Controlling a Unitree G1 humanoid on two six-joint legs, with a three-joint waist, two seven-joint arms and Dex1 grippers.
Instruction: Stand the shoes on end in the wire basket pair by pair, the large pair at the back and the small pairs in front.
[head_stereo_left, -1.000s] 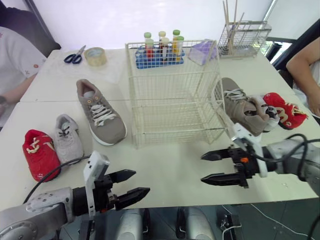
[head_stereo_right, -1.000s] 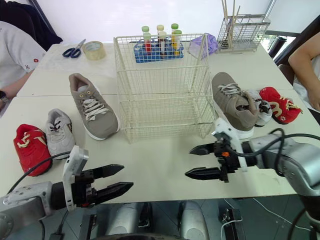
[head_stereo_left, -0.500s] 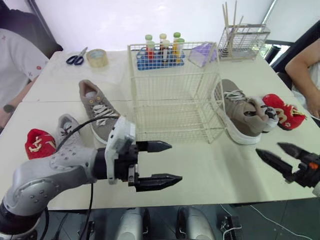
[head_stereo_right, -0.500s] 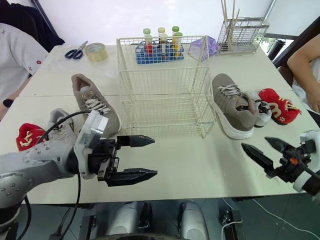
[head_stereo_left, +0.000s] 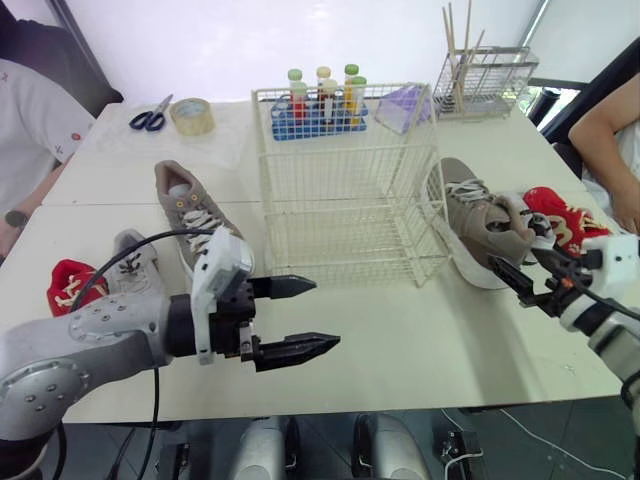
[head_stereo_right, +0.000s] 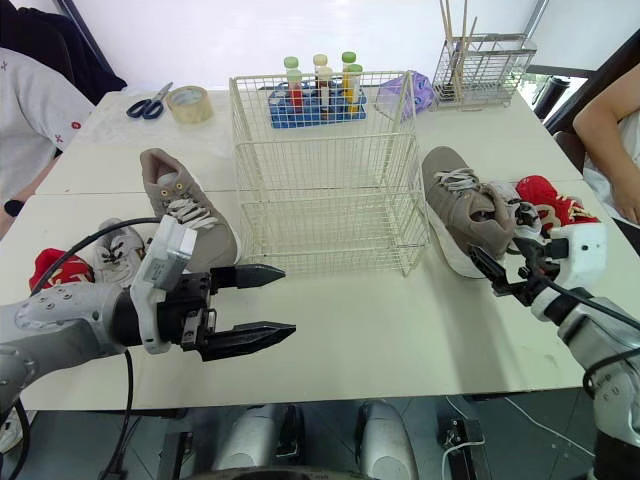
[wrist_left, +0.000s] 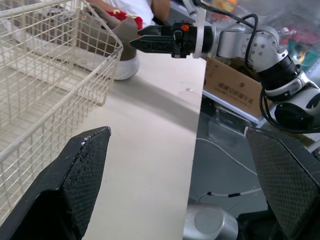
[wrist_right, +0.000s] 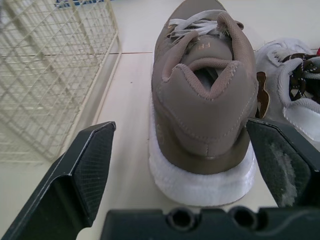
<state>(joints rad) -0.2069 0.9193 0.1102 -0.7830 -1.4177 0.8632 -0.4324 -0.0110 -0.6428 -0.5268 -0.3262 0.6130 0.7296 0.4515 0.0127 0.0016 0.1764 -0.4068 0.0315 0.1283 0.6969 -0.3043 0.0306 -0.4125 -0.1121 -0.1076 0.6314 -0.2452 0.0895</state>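
Just ahead of the right pincer (head_stereo_left: 510, 248), whose two black fingers are spread wide, lies one large taupe shoe (head_stereo_right: 465, 210), heel toward it: a suede-like upper, white laces and a thick white sole. Whether the fingers touch it I cannot tell. On that pincer's outer side, just beside the taupe shoe, lie one small white-grey shoe (head_stereo_right: 518, 218) and one small red shoe (head_stereo_right: 552, 196).

The left pincer (head_stereo_right: 288, 300) is likewise spread, its textured black pads over bare table (head_stereo_right: 380, 330). To its left and farther back lie three more shoes: a second large taupe shoe (head_stereo_right: 185, 215), one small grey shoe (head_stereo_right: 120, 255) and another small red shoe (head_stereo_right: 45, 268) with pale laces. That makes six shoes, three pairs, all lying on the table.

Between the two pincers and farther back stands the wire basket (head_stereo_right: 325, 170), a tall box of thin cream-coated wire in a square grid, open at the top.
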